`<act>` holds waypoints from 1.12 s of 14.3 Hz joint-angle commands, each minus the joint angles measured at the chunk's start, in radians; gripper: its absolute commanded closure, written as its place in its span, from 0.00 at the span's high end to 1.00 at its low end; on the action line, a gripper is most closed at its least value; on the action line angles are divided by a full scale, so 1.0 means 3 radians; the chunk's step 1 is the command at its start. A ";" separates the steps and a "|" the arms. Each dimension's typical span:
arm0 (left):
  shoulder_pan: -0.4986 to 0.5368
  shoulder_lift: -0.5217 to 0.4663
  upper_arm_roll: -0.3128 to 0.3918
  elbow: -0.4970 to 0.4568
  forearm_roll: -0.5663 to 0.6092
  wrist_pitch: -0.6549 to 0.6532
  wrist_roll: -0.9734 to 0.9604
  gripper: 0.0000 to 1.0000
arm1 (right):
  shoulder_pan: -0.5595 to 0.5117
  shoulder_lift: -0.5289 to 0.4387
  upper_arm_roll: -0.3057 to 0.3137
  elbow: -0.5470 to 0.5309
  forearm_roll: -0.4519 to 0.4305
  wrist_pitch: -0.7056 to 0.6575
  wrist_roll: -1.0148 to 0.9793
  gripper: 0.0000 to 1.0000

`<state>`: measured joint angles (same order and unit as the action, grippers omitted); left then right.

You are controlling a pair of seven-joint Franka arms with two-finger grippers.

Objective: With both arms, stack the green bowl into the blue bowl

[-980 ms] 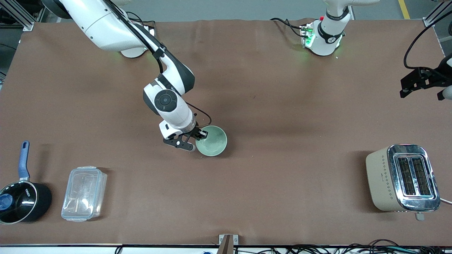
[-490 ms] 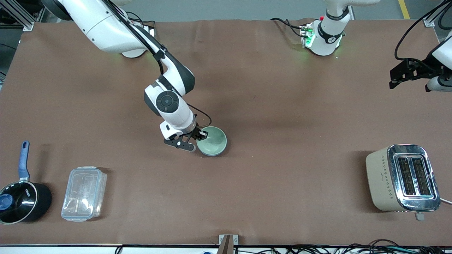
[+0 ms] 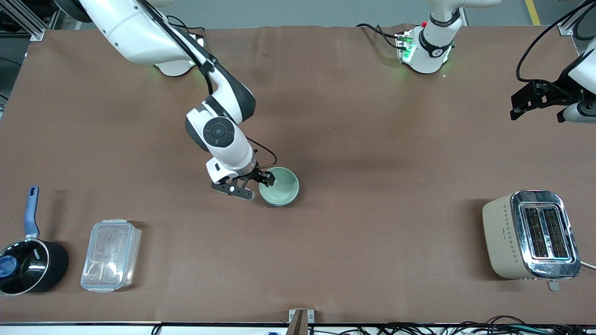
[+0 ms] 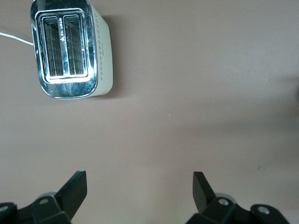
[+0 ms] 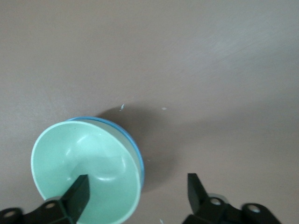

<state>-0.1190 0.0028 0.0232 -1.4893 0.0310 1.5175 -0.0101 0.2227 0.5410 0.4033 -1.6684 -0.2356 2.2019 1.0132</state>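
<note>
Counter (image 3: 354,116): brown mat. Toaster (image 3: 531,235) near the left arm's end; clear lidded box (image 3: 111,255) and saucepan (image 3: 29,265) near the right arm's end.

Green bowl (image 3: 279,186) sits mid-counter, nested inside the blue bowl (image 5: 133,142); only a blue rim shows, in the right wrist view. Stack looks complete.

Judgement: both bowls light, rigid, smooth, probably slippery; pinch the rim wall.

Right gripper (image 5: 135,196) low over the stack's edge, fingers (image 5: 77,193) apart, one above the green bowl, clamping nothing.

Left gripper (image 4: 140,191) waits high over bare counter near the toaster, fingers spread.
</note>
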 commanded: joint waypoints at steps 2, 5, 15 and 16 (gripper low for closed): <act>0.0028 -0.0025 0.0005 -0.0062 -0.0068 0.0076 -0.0089 1.00 | -0.0281 -0.0840 0.0016 -0.0125 -0.0263 -0.0579 0.0008 1.00; 0.0039 -0.0030 0.0010 -0.0052 -0.0063 0.0076 -0.0099 1.00 | -0.0395 -0.1260 -0.0335 -0.0115 -0.0217 -0.0906 -0.0934 1.00; 0.0029 -0.0096 -0.0128 -0.0169 -0.0047 0.0106 -0.0125 1.00 | -0.0395 -0.2023 -0.1620 0.0038 0.0728 -0.1934 -0.3193 1.00; 0.0034 -0.0111 -0.0128 -0.0184 -0.0057 0.0106 -0.0125 1.00 | -0.0395 -0.1998 -0.1630 0.0186 0.0754 -0.1965 -0.3178 1.00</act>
<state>-0.1152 0.0027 -0.0060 -1.5074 0.0310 1.5299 -0.0394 0.0978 -0.0490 -0.0677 -1.6539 -0.0512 1.6364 0.0748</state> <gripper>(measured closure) 0.000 0.000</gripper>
